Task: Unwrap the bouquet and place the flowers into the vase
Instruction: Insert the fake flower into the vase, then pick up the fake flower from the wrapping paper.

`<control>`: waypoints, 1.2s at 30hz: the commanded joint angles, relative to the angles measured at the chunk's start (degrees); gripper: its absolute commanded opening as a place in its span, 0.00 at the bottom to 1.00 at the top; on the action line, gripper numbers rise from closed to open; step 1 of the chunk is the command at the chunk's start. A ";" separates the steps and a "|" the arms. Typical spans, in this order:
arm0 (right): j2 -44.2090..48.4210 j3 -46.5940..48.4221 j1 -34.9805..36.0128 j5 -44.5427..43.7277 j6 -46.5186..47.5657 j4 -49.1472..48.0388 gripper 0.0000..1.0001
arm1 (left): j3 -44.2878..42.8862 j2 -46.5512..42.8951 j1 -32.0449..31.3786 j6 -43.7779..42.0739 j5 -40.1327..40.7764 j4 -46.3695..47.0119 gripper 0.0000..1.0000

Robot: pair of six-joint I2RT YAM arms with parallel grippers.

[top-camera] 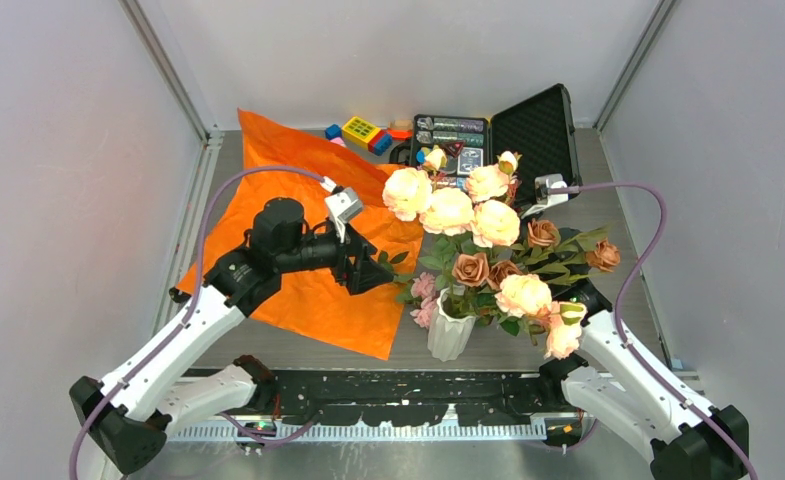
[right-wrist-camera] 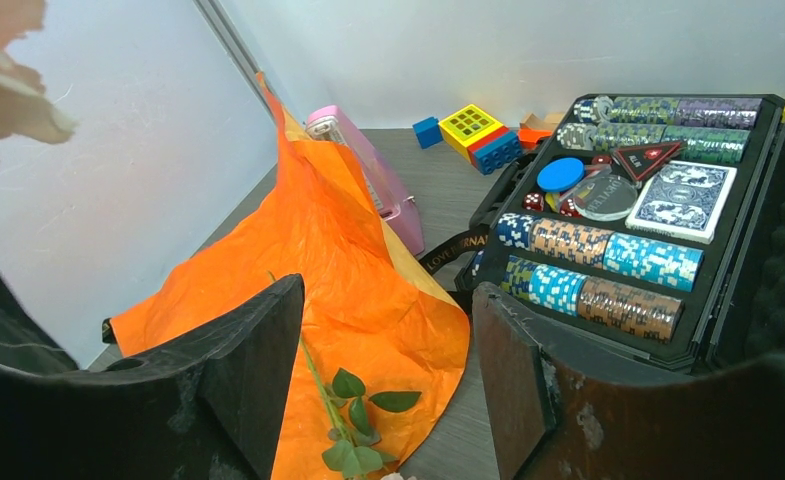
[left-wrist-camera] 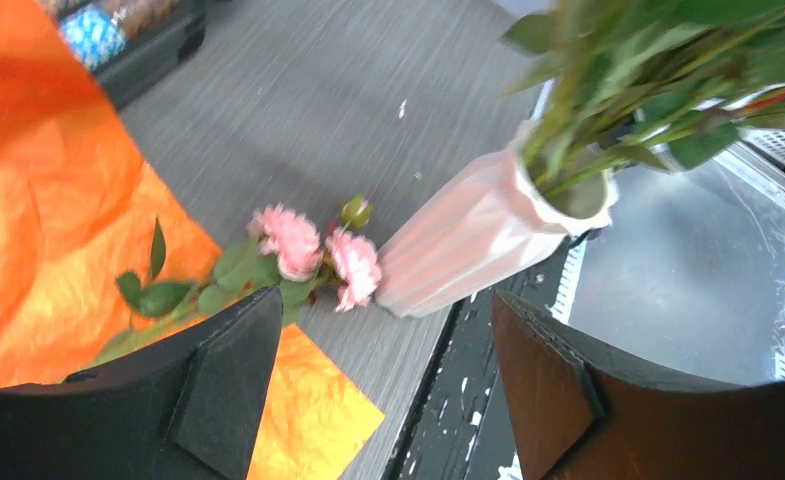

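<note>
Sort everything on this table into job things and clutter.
Job: vase, flowers standing in it, pink stem lying beside it, orange wrapping paper.
Clutter: poker chip case, toy blocks, pink metronome-shaped object.

The worktop (top-camera: 268, 345) carries crinkled orange paper (top-camera: 298, 170) on its left, a white vase (top-camera: 450, 335) upright near the front edge with a pink rose sprig (top-camera: 424, 298) lying beside it, and coloured blocks (top-camera: 361, 132) and an open chip case (top-camera: 528, 130) at the back.
</note>
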State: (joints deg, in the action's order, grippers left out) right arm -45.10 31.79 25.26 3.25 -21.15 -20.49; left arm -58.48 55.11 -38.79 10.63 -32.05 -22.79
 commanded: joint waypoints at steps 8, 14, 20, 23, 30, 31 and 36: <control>0.86 1.54 -0.21 -1.58 0.68 -0.13 0.68 | 17.65 -5.08 9.86 12.06 -2.80 17.23 0.78; 4.22 1.18 -0.21 -2.86 0.88 3.38 0.68 | 26.44 -5.89 11.69 17.05 0.22 26.58 0.73; 6.67 1.03 -0.21 -6.31 1.00 6.51 0.68 | 33.00 -3.27 11.63 30.91 10.76 32.73 0.62; 7.21 1.49 -0.21 -6.63 1.43 7.89 0.68 | 36.18 -4.14 11.63 39.08 17.69 33.42 0.57; 7.94 0.33 -0.25 -8.56 1.70 8.02 0.68 | 40.63 -4.84 9.74 50.56 28.22 34.13 0.60; 7.51 0.43 -0.18 -8.48 1.71 7.97 0.68 | 40.45 -4.22 8.87 51.28 29.05 34.53 0.61; 6.16 0.57 -0.21 -8.28 1.60 7.24 0.68 | 39.10 1.09 4.01 54.17 36.62 38.88 0.60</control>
State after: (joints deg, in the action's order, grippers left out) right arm -38.30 31.81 25.26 -3.86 -20.23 -11.07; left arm -17.67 53.01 -31.64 60.12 -4.10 8.86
